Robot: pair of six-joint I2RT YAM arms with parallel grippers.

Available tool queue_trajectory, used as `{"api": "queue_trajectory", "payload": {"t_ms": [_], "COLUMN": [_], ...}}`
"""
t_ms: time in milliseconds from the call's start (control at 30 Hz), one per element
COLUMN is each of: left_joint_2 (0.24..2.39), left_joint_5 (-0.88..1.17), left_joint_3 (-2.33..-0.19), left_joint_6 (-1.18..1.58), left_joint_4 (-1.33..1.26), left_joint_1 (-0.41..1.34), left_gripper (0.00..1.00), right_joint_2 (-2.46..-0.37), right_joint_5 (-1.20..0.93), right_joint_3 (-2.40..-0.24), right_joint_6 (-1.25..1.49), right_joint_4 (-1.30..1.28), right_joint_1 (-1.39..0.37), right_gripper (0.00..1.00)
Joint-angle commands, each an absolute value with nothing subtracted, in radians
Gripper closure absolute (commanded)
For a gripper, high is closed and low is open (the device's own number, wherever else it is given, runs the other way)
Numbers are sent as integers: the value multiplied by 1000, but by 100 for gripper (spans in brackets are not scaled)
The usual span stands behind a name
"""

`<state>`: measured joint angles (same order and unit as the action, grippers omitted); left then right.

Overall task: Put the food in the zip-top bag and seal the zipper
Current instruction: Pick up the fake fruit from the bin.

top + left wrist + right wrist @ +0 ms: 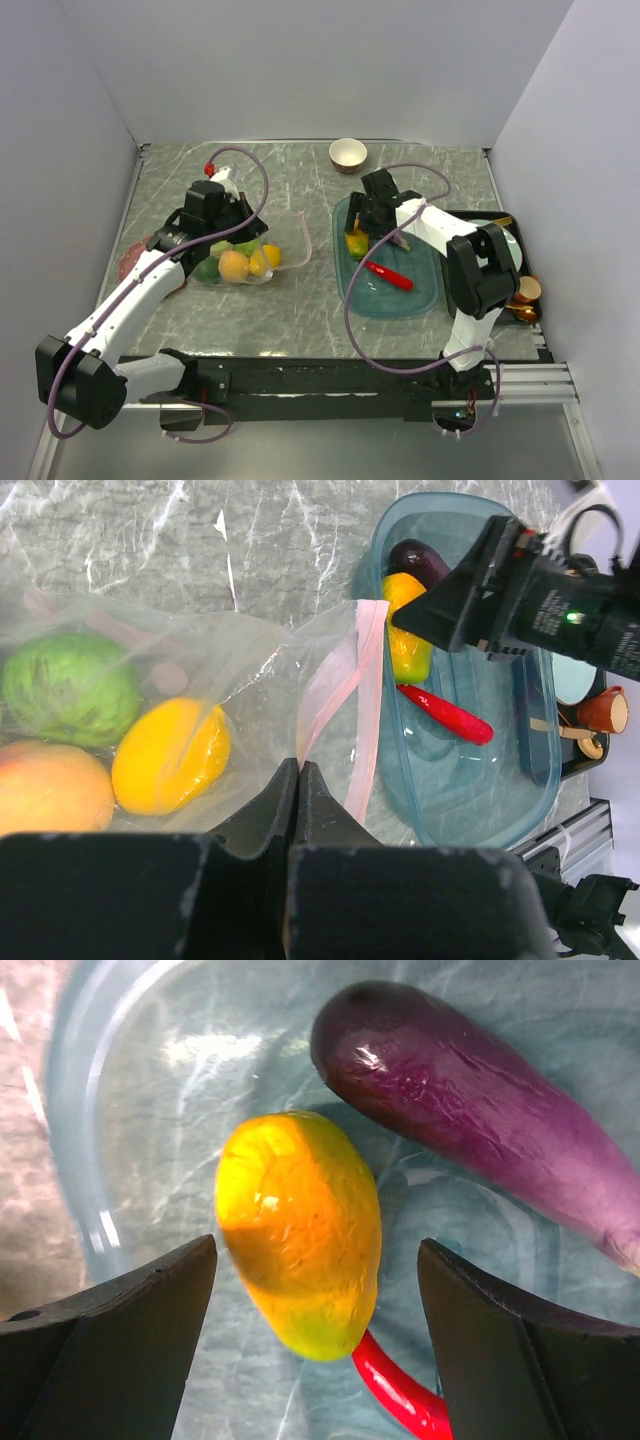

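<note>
Between the spread fingers of the right gripper [315,1260] – the yellow fruit [290,1210], straight below, lying in the teal tray [120,1080]. Neither finger touches it. Its long axis runs across the closing line, so the fingers face its long sides; a straight drop and a squeeze looks enough.

Beyond the gripper, to its far right: the eggplant [470,1090], slanted, apart from the fruit. The chili [400,1395] pokes out from under the fruit's near end – risk of nudging it on the way down.

Left gripper [298,780] pressed together, pinching the clear film of the bag [250,650] just beside the pink zipper [345,690], mouth turned toward the tray. Inside the bag, to this gripper's left: cabbage [70,685] and two orange-yellow fruits. Bag rests on the tabletop [300,310].

Right arm is plainly the nearer one for the tray items.
</note>
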<state>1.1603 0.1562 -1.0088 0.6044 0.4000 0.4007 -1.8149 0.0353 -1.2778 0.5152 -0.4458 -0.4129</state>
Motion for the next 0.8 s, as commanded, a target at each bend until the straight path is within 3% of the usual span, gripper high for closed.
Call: {"api": "queue_trajectory", "payload": {"t_ms": [0,167,333,433,533,767], "left_joint_2": [1146,1146,1152,1155,1157,1158], "left_joint_5": [146,147,153,153,155,156], "left_joint_3": [-1014,-1006,-1015,-1019,-1017,-1015], "left_joint_6": [600,601,606,604,603,603], "left_joint_4": [371,367,364,365,365,364], "left_joint_1": [405,403,405,405,403,403], "left_gripper": [99,99,99,99,99,99], "right_joint_2": [-1841,-1838,-1858,-1852,-1836,-1825], "right_joint_5": [32,17,6,3,-25,-32], "right_joint_3": [-1301,-1279,-1295,-1286,-1259,-1220], "right_joint_6": [522,522,512,522,538,563], "right_joint_4": [-426,-407,-420,-416,-405,-390], "right_joint_1": [-417,-419,-419,-419,-419,-419], "right_gripper": [13,13,28,30,28,15]}}
